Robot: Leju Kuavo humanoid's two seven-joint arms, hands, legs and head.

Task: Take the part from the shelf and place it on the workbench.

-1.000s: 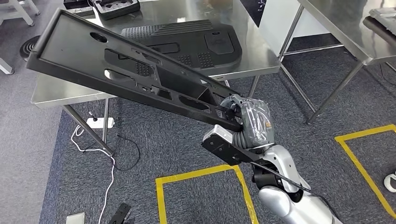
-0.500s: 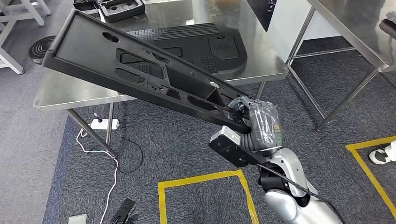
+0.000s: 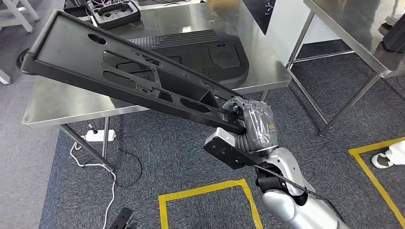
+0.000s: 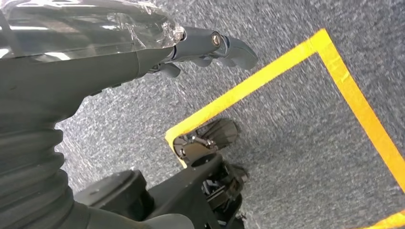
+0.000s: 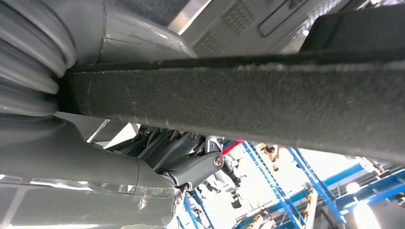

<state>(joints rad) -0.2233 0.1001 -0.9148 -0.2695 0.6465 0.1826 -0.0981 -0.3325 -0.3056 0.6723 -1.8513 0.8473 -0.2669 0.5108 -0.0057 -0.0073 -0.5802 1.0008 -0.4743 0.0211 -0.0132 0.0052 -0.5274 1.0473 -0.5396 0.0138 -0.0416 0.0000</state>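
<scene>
Grey carpet (image 3: 181,157) marked with yellow tape squares (image 3: 205,191) is being shown under a stainless steel workbench (image 3: 71,102), which is standing ahead of the robot. On that workbench a broad black ribbed panel (image 3: 210,50) is lying flat, and a dark moulded tray (image 3: 112,12) is resting near its far edge. A second steel table (image 3: 353,33) is seen to the right, well apart from the first. A white power strip (image 3: 98,136) with its white cable is lying on the carpet beneath the workbench, and a person's white shoe (image 3: 387,157) is seen beside the tape at the right edge.

The part (image 3: 119,76), a long black plastic panel with cut-outs and a raised rim, is being held in the air by the right hand (image 3: 250,121), which is wrapped in clear film. The near end of the part is being grasped by this hand, with fingers closed around its edge, while the far end is being carried tilted upward, above the near left portion of the workbench and not resting on it. In the right wrist view the rough black edge of the part (image 5: 239,95) is seen lying across the hand (image 5: 95,157), pressed close against the ribbed cover.

The left hand (image 4: 191,47) is being held low over the carpet, with nothing in it and its fingers (image 4: 234,47) loosely apart.
</scene>
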